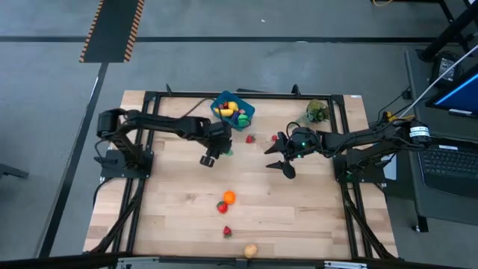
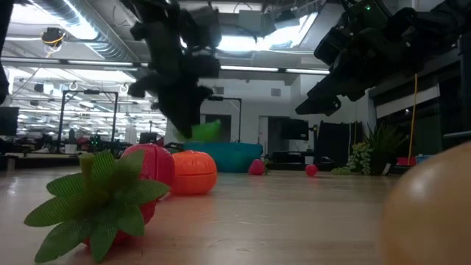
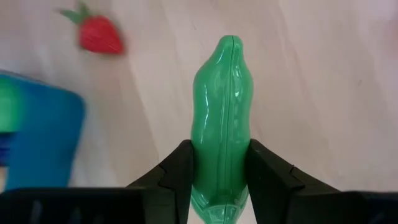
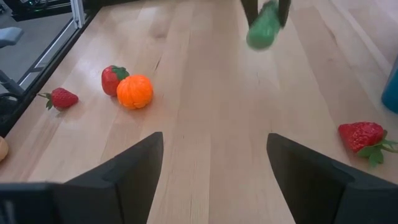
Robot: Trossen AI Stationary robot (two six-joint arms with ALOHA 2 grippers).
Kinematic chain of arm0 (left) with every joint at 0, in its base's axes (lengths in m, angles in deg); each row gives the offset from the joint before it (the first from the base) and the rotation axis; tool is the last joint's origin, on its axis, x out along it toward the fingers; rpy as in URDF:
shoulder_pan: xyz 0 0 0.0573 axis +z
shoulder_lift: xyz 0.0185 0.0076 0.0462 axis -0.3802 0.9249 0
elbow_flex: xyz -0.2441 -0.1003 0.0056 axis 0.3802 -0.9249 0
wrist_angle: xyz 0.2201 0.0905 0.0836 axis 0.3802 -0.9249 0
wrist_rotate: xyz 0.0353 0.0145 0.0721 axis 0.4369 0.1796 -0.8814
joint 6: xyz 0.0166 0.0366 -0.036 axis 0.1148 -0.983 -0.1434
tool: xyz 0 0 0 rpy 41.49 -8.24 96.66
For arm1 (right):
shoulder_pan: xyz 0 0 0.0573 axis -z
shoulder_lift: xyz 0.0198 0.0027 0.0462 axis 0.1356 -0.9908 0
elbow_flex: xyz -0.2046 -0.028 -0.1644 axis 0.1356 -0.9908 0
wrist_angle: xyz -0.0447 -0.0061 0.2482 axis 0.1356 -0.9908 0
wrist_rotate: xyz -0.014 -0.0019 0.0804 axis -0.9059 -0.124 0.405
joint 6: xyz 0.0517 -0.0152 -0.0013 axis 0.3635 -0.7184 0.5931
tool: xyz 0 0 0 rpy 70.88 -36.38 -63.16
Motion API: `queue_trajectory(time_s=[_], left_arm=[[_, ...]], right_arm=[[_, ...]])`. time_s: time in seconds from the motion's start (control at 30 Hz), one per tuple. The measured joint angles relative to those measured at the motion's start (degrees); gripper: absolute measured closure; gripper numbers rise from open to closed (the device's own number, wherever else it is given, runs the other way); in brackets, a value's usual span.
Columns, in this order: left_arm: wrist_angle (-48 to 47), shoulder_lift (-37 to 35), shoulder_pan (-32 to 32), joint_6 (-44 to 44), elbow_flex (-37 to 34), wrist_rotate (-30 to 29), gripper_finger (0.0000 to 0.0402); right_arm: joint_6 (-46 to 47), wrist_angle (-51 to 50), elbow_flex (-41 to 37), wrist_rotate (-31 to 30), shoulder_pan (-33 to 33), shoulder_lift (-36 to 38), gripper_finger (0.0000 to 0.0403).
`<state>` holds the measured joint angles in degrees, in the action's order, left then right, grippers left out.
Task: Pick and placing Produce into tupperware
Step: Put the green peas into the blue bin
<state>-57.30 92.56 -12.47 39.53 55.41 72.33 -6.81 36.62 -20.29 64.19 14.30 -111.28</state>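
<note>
The left gripper (image 1: pixel 223 152) hangs over the middle of the wooden bench (image 1: pixel 179 202), its jaws clamped on a glossy green toy pepper (image 3: pixel 222 124) that sticks out between the two dark fingers (image 3: pixel 177 171), clear of the bench top. The blue tupperware (image 1: pixel 246 116) sits at about one o'clock from that gripper, near the far edge, already holding yellow, red and green pieces. A strawberry (image 1: pixel 250 138) lies just beside the container. The right gripper (image 1: pixel 284 155) hovers to the right of centre with its jaws spread wide and nothing between them. Toward six o'clock from the left gripper, an orange (image 1: pixel 229 197) touches a red fruit (image 1: pixel 222 208); another strawberry (image 1: pixel 227 232) and a tan piece (image 1: pixel 250 250) lie near the front edge. A leafy plant sprig (image 1: pixel 317 112) stands at the far right corner.
</note>
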Motion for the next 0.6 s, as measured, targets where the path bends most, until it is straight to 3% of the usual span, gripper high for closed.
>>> queue_trajectory(time_s=[0.6], left_arm=[[-4.2,-15.5,1.7,6.3,-0.6,0.8,0.0287]], right_arm=[[0.0,-0.7,0.0,0.0,0.0,0.0,0.0114]])
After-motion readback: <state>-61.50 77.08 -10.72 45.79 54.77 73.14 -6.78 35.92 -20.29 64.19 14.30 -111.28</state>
